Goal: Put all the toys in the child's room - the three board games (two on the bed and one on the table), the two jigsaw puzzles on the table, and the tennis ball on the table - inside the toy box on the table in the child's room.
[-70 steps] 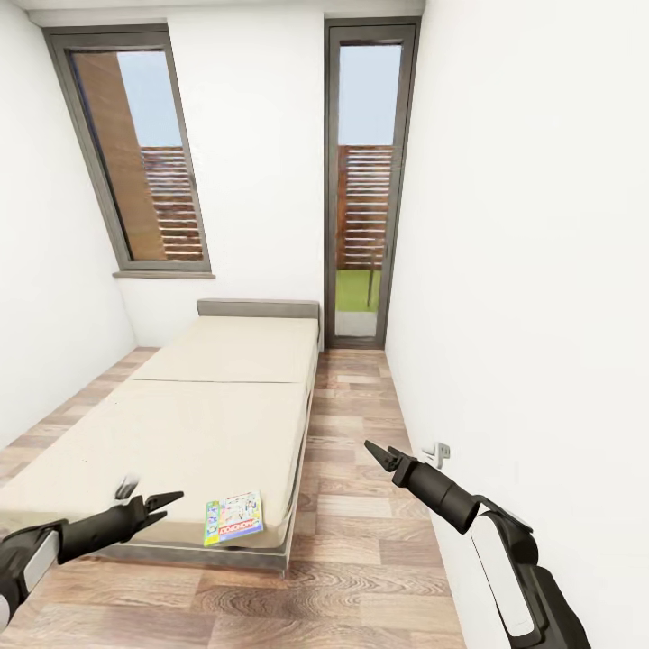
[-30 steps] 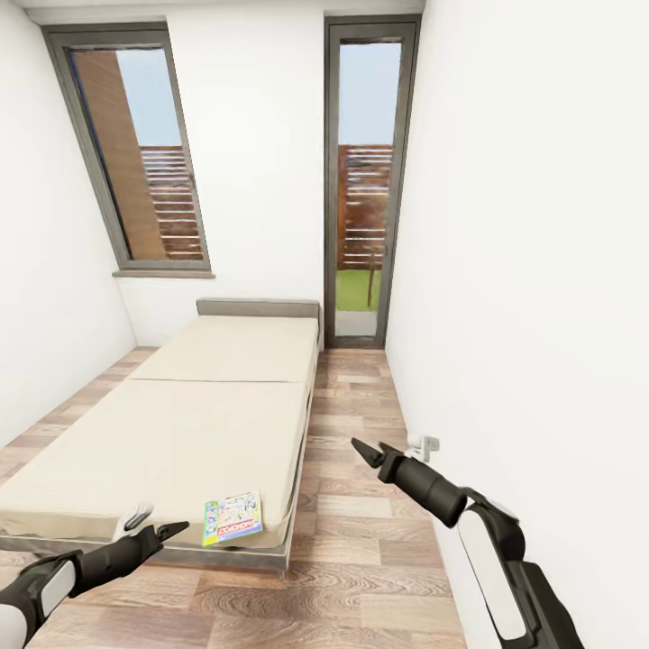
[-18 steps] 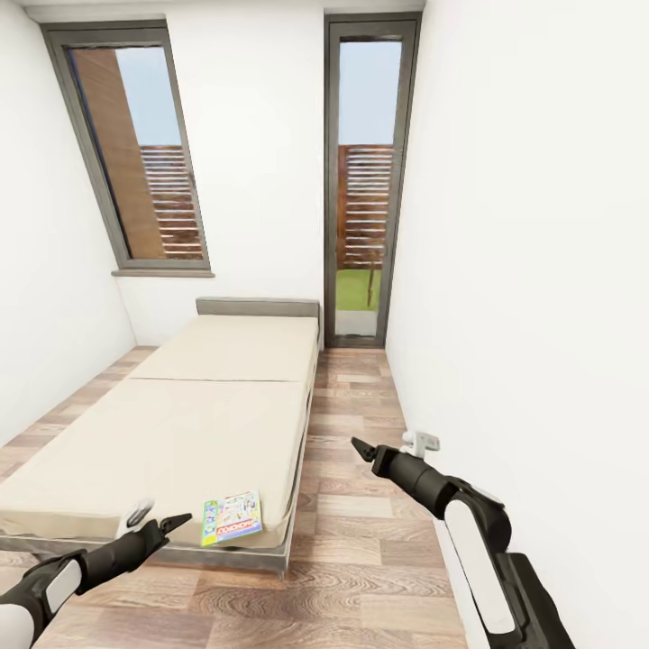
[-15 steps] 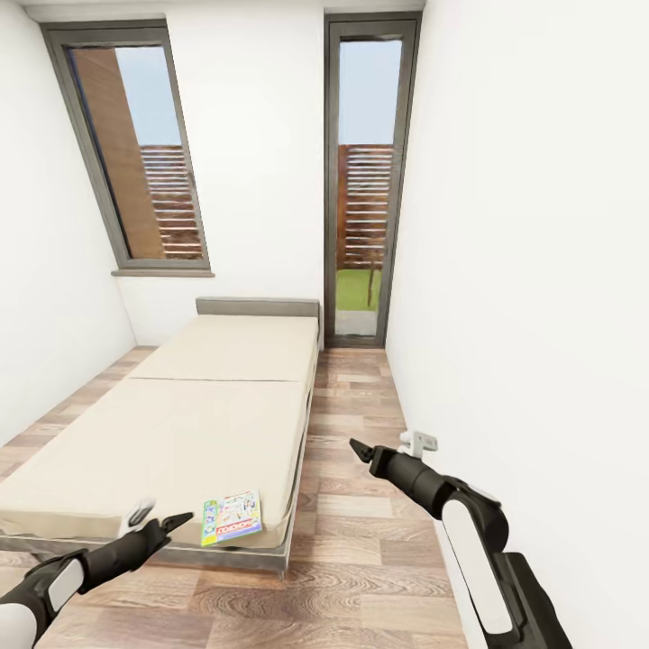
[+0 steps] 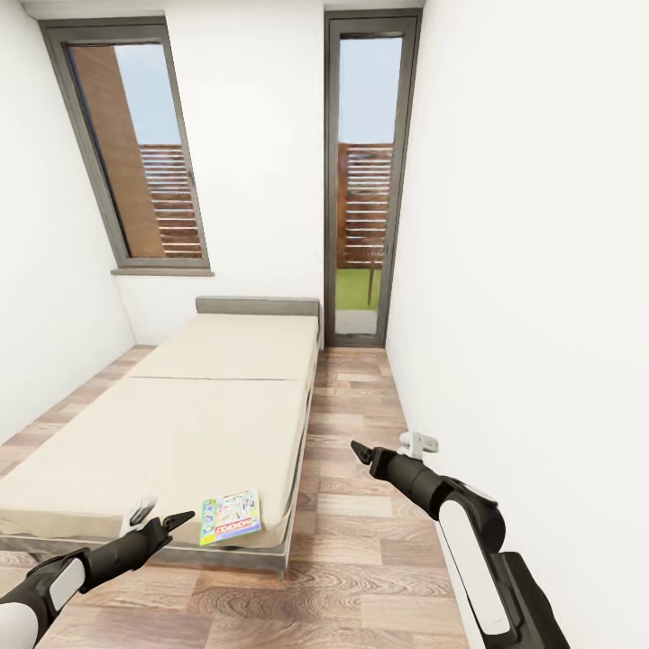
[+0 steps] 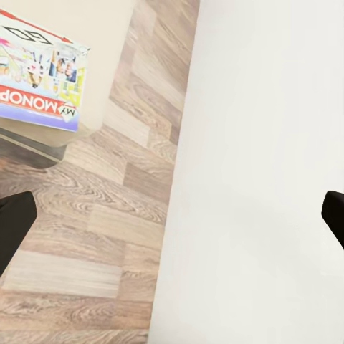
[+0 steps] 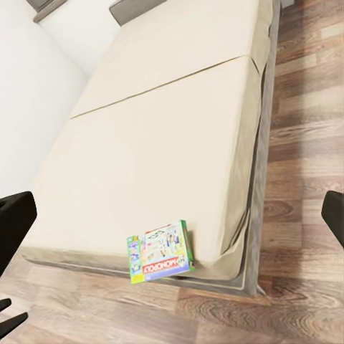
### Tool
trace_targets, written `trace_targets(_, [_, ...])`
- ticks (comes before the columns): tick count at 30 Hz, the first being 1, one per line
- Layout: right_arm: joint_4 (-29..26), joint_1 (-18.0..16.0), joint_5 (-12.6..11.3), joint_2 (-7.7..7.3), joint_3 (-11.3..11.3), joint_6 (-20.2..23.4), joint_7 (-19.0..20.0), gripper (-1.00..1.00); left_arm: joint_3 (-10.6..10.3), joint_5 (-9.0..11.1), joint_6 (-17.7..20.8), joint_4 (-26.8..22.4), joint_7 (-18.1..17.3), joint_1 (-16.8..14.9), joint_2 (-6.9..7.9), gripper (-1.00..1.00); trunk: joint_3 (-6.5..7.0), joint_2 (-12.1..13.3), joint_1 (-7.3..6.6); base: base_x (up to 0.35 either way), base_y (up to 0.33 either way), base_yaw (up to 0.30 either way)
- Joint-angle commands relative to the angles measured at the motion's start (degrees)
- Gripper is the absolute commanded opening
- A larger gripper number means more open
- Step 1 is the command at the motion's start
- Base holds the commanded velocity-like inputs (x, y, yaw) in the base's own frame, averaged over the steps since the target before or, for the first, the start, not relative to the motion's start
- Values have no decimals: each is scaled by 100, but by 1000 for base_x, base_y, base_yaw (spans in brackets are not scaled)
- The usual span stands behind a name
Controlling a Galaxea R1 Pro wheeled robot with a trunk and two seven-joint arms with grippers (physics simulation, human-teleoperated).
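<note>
At lower left of the head view, the left gripper (image 5: pixel 180 520) hovered over the wooden floor (image 5: pixel 361 550) — jaws spread, holding nothing. Just right of it, a Monopoly board game (image 5: pixel 232 517) lay flat at the bed's (image 5: pixel 180 424) near corner. Right of centre, the right gripper (image 5: pixel 361 452) hung beside the white wall (image 5: pixel 532 270) — jaws spread too.

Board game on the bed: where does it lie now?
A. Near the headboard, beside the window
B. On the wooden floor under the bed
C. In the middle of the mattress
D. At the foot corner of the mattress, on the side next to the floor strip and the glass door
D: the board game lies flat on the bed at its near corner, by the edge facing the wooden floor.
</note>
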Motion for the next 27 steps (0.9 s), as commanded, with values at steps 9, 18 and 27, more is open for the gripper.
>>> trace_targets(9, [-7,-5,-24,-6,-2,41,11,100,2,41,43,1,-9,-4,-4,100,-171,-370,200,0,0,0])
trace_targets(18, [-10,-5,-25,0,6,45,18,100,-2,45,59,3,-28,-4,1,100,-333,-731,397,0,0,0])
trace_targets(27, [-14,-5,-25,0,6,56,18,100,20,80,652,1,-140,-6,64,100,-494,-1092,595,0,0,0])
